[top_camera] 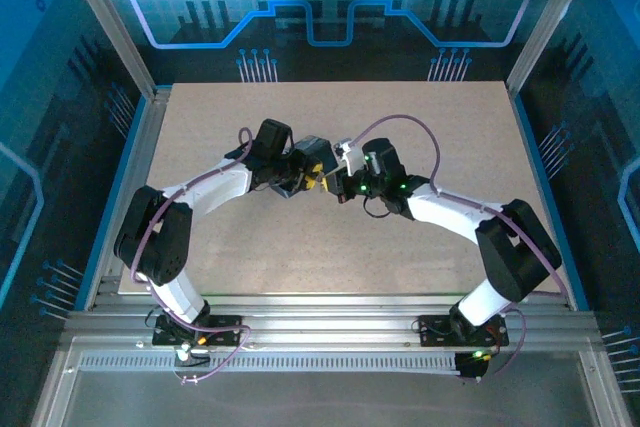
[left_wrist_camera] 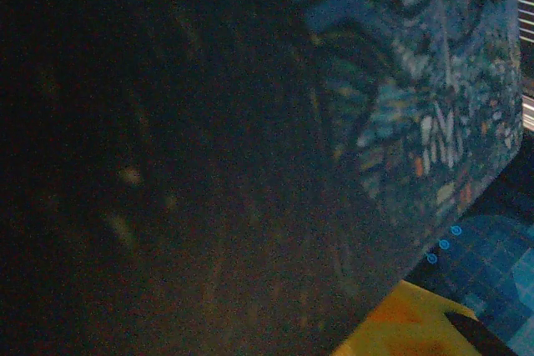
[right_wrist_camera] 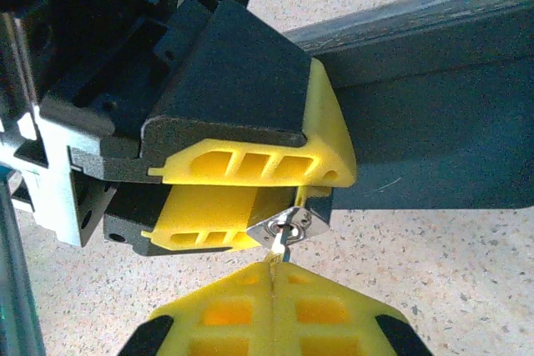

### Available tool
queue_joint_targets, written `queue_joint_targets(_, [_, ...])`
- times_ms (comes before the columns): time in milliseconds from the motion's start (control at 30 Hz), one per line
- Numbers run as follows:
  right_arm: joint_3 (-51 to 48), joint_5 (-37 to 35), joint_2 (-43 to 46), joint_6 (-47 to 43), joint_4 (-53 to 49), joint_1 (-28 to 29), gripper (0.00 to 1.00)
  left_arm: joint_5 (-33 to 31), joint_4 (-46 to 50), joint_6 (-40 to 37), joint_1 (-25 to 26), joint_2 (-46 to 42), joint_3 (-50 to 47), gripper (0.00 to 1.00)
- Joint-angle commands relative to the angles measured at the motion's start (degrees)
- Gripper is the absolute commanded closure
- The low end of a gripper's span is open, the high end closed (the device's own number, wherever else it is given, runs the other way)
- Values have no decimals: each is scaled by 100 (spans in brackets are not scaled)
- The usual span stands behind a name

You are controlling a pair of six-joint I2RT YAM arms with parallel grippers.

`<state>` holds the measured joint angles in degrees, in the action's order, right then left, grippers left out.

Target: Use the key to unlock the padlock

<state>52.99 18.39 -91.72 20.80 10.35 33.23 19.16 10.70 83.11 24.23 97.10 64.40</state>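
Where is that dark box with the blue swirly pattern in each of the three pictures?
Top external: the box sits mid-table, just beyond where the two arms meet.
Left wrist: the box is very close, its pattern clear at upper right.
Right wrist: the box lies at the right, behind the fingers.
Shared landmark: left gripper's yellow finger.

right gripper (right_wrist_camera: 274,271): pinched on key (right_wrist_camera: 278,247) | key: tip at padlock (right_wrist_camera: 289,224) face | padlock: at box (right_wrist_camera: 434,114) corner
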Motion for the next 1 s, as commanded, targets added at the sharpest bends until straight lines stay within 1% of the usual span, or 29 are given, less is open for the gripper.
queue_joint_targets(0, [-25, 726, -214, 681, 474, -133, 92, 151, -201, 271, 134, -90, -33, 100])
queue_joint_targets(100, [-216, 1116, -334, 1391, 1302, -246, 87, -20, -162, 352, 139, -106, 9, 100])
queue_joint_targets(233, [-228, 1229, -498, 2034, 1877, -260, 88, -96, -188, 419, 155, -78, 59, 100])
queue_joint_targets(367, [-228, 1237, -609, 2242, 2059, -269, 90, -87, -208, 457, 170, -42, 56, 100])
queue_joint_targets(433, [-228, 1239, -626, 2215, 2006, -256, 94, -94, -256, 502, 170, -57, 12, 100])
queue_joint_targets(600, [-388, 1078, -572, 1811, 1758, -228, 99, -155, -202, 552, 171, -73, 24, 100])
queue_joint_targets(633, [-371, 994, -536, 1585, 1610, -185, 100, -177, -161, 550, 170, -77, 39, 100])
queue_joint_targets(700, [-295, 644, -423, 862, 1094, -17, 100, -198, -83, 544, 199, -81, 79, 100])
queue_joint_targets(733, [-293, 333, -387, 434, 804, 112, 100, -201, -27, 532, 228, -77, 116, 100])
queue_joint_targets(767, [-90, 74, -377, 66, 599, 220, 100, -208, 10, 523, 256, -57, 142, 100])
queue_joint_targets(833, [7, -137, -405, -289, 546, 332, 100, -195, 26, 551, 328, -27, 175, 100])
queue_joint_targets(967, [-60, -262, -357, -410, 924, 423, 100, -206, 34, 636, 411, 37, 185, 100])
